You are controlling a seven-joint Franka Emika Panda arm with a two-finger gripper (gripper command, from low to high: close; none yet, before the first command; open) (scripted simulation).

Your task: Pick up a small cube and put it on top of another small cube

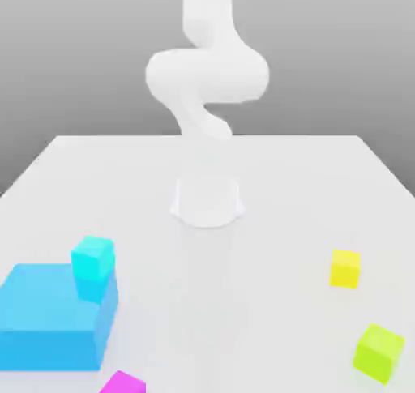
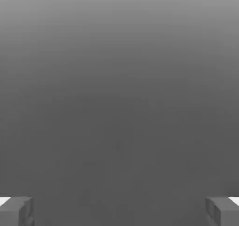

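At the near edge of the white worktop [image 1: 267,181], toward the exterior view's left, lies the small magenta-pink cube [image 1: 123,382]; the frame edge cuts it, so only its upper part shows; it rests on the worktop, just beside the near corner of the big blue block [image 1: 49,318], and I cannot tell if the two touch. The big blue block stands at the exterior view's left; on its far right corner sits a small cyan cube [image 1: 92,266], a little tilted and reaching over the block's edge. At the exterior view's right the lime-green cube [image 1: 378,352] lies near the front, turned at an angle; a little farther back stands the yellow cube [image 1: 345,268], apart from it; both are well apart from the magenta-pink cube. All faces of the cubes and the block are plain; no writing or label can be read on them.

Farther back, in the middle of the worktop, stands the round white base [image 1: 207,201] of the arm [image 1: 207,71]; the arm rises from it and bends above.

In the hand view the gripper [image 2: 119,211] has its two grey fingers [image 2: 16,211] at the opposite edges of the picture, so it is spread wide; nothing is between them, only a plain grey background.
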